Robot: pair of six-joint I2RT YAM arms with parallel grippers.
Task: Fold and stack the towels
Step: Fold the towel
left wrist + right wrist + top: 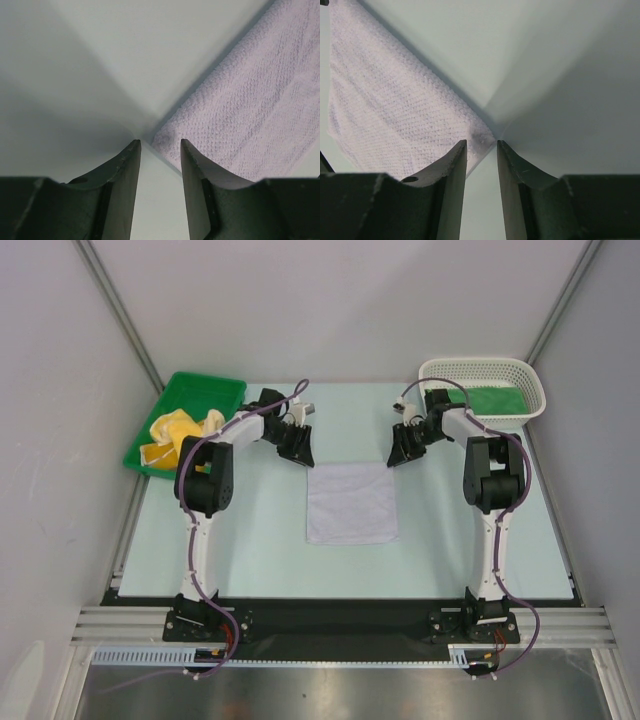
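Top view: a pale lavender towel lies spread flat near the middle of the desk, roughly square, its edges running parallel to the desk's edges. No fold is visible in it.

Left gripper is low over the far-left corner of the lavender towel. Right gripper mirrors it at the far-right corner. Both arms reach inward from their bases at the near edge.

Left wrist view: the left gripper has its jaws parted with the towel's corner in the gap. The lavender towel runs off to the upper right, and its corner sits between the two fingertips. Released, grasping nothing.

Right wrist view: the right gripper has its jaws parted by a narrower gap. The lavender towel stretches to the upper left, and its corner ends right at the fingertips, partly hidden behind the left finger. No cloth is pinched between the jaws. Released.

Far-left of the desk: a green tray holds crumpled yellow towels heaped toward its near end.

Far-right of the desk: a white mesh basket has a green towel lying flat inside it.
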